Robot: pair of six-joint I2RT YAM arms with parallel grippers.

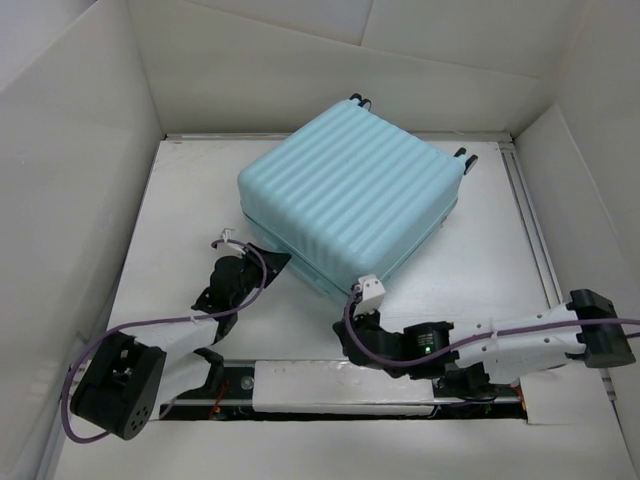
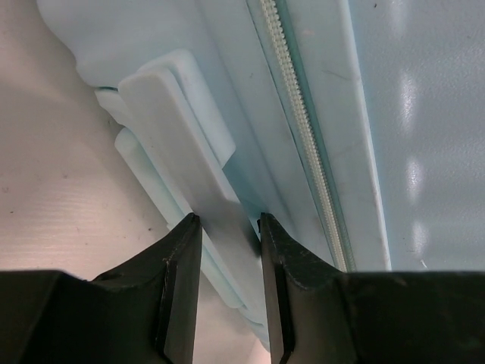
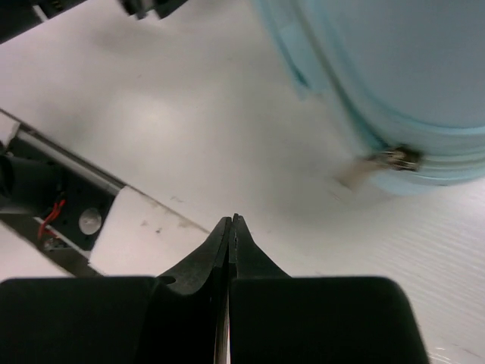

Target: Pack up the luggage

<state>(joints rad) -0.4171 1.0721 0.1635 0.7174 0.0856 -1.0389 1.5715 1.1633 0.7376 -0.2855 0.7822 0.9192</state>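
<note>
White walls [image 1: 80,150] hem the closed luggage [image 1: 350,195] on the table [image 1: 190,210].

luggage [image 1: 350,190]: aqua hard plastic, ribbed, slightly glossy
zipper [image 2: 303,136]: pale plastic teeth
zipper pull [image 3: 398,158]: shiny metal
table [image 1: 190,200]: white, matt, finely ribbed

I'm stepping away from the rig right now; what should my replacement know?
Left gripper: jaws straddle the side handle; a firm pinch can't be confirmed.
Right gripper: shut, empty, over the table just short of the zip pull.
Luggage: flat on the table, lid closed.
Done: shell shut; the zipper looks closed beside the handle.
Left: check that the zip runs all the way round; probably finish it at the pull.
</note>
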